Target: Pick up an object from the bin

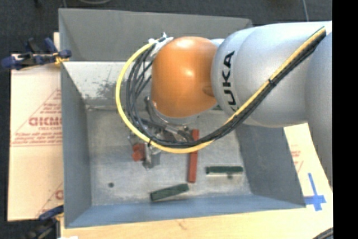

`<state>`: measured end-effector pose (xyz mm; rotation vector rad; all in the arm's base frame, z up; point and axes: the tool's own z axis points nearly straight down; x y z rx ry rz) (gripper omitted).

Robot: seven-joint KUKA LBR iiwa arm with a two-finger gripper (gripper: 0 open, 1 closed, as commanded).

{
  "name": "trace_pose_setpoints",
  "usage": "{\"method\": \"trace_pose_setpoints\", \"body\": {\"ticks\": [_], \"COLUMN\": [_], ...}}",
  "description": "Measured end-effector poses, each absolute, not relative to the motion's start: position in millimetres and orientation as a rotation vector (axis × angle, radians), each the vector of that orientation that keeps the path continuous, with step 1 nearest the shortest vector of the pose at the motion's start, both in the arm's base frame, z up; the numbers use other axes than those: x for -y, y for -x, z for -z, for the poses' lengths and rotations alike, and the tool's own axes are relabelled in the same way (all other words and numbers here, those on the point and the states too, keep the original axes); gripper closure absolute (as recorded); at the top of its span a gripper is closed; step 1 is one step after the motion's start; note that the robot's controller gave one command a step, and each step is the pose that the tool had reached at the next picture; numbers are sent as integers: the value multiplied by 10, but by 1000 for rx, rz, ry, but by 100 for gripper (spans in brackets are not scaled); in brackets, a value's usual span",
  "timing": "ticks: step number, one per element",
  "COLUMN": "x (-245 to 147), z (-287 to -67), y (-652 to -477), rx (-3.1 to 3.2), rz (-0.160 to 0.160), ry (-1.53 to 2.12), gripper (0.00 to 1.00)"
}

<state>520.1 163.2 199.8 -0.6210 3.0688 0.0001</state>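
Observation:
My gripper [151,157] hangs low over the middle of the bin floor, mostly hidden under the arm's wrist. A small red block [136,152] lies right against its left side; whether it is gripped is hidden. A long red stick [192,164] lies upright in the view just to the right of the gripper, its top end under the wrist. A dark green bar [169,192] rests on the floor below the gripper, near the front wall.
A second green bar [225,170] lies flat at the right of the floor, close to the right wall. A tiny dark speck [111,185] sits at the lower left. The arm and its cables cover the bin's middle and right.

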Motion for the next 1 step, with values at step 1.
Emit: {"method": "trace_pose_setpoints", "body": {"ticks": [1], "x": [-1760], "z": [-3506], "y": [-5213], "rx": [-2800], "rz": [2], "ry": [1404], "gripper": [100]}}
